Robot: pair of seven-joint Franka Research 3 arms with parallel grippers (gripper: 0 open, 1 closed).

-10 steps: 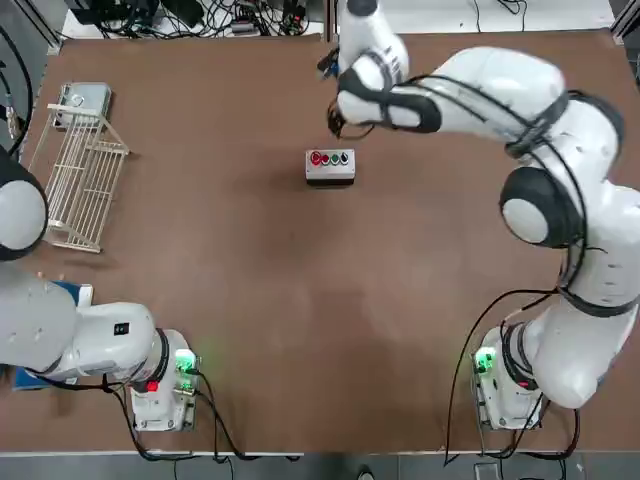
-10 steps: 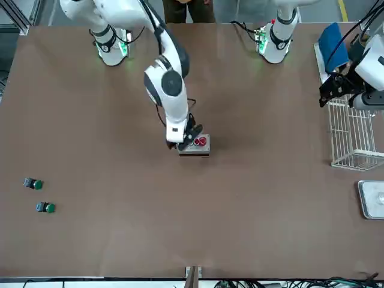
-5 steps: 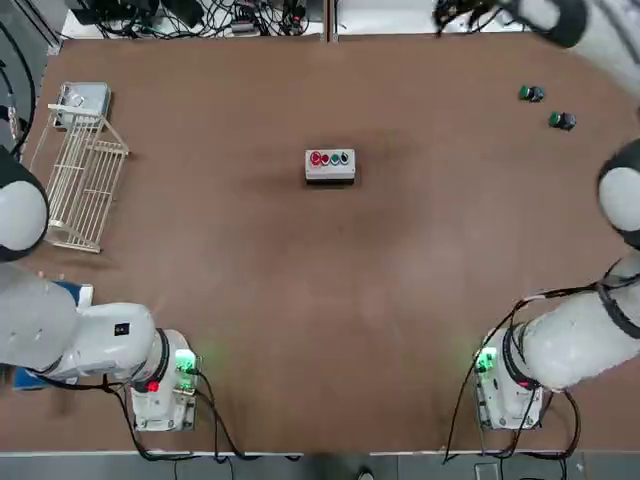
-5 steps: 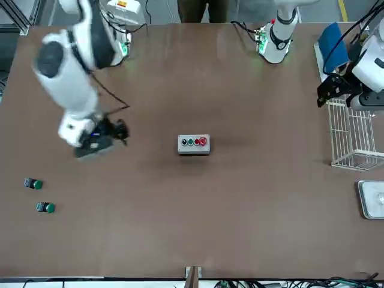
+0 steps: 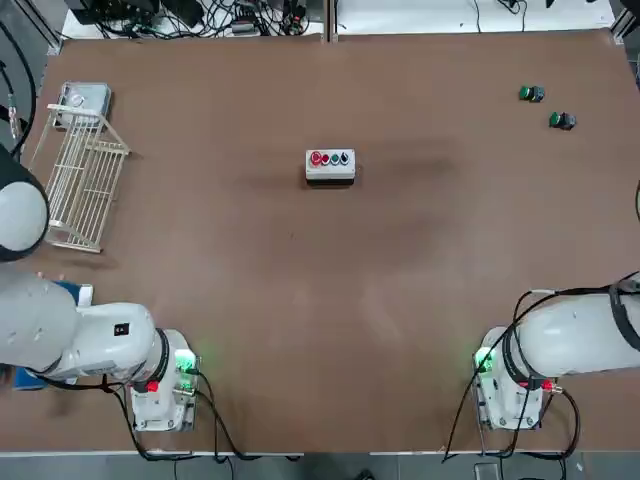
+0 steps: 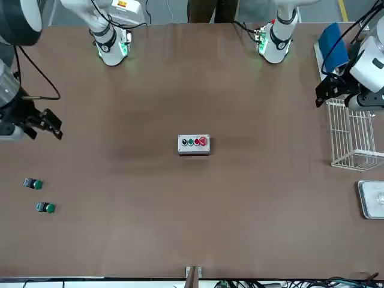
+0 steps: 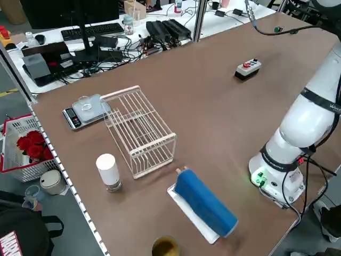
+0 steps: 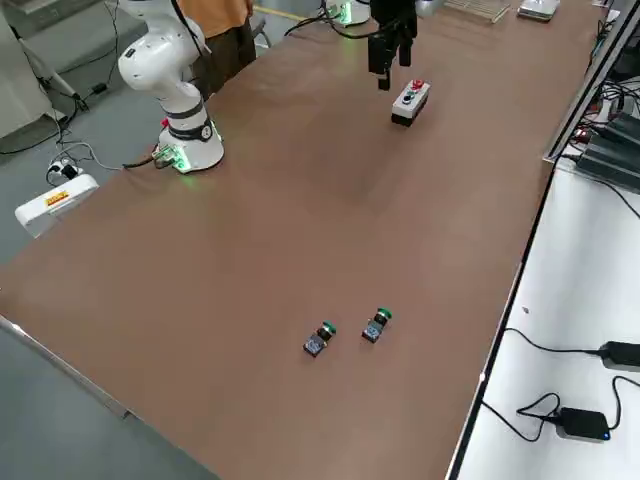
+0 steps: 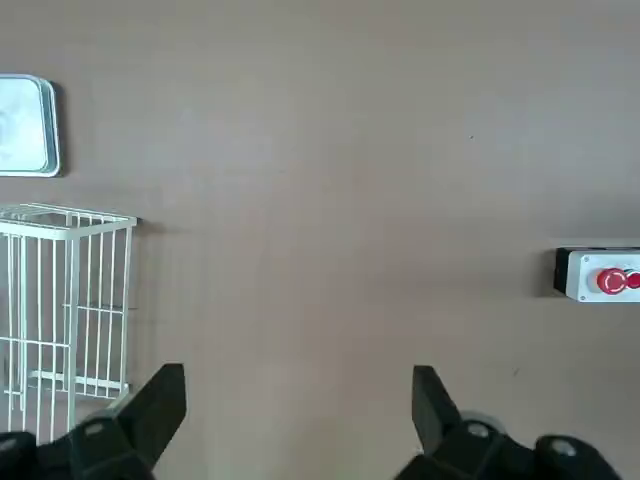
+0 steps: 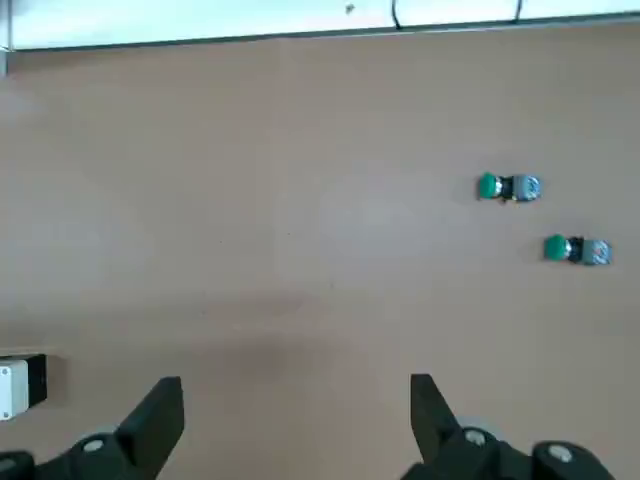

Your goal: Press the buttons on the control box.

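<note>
The control box [image 5: 330, 166] [image 6: 194, 144] is a small light grey box in the middle of the table, with nothing touching it. A row of buttons [image 5: 331, 158] [image 6: 194, 141] runs along its top: one larger red, then green and dark ones. My right gripper [image 6: 45, 123] hangs open far out over the table's right side, well away from the box; the right wrist view shows its jaws [image 10: 295, 415] spread with only bare table between them. My left gripper [image 6: 331, 93] hovers open over the wire rack at the left edge, jaws [image 9: 298, 410] wide and empty.
A white wire rack [image 5: 80, 180] [image 6: 354, 132] lies at the left edge with a small scale [image 5: 85, 98] beyond it. Two loose green-topped button pieces [image 5: 531, 93] [image 5: 562, 120] lie at the far right. A person [image 6: 204, 9] stands behind the arm bases.
My right arm has swung away from the control box to the table's right side, leaving the top view. The box stays in place. The left arm has not moved.
</note>
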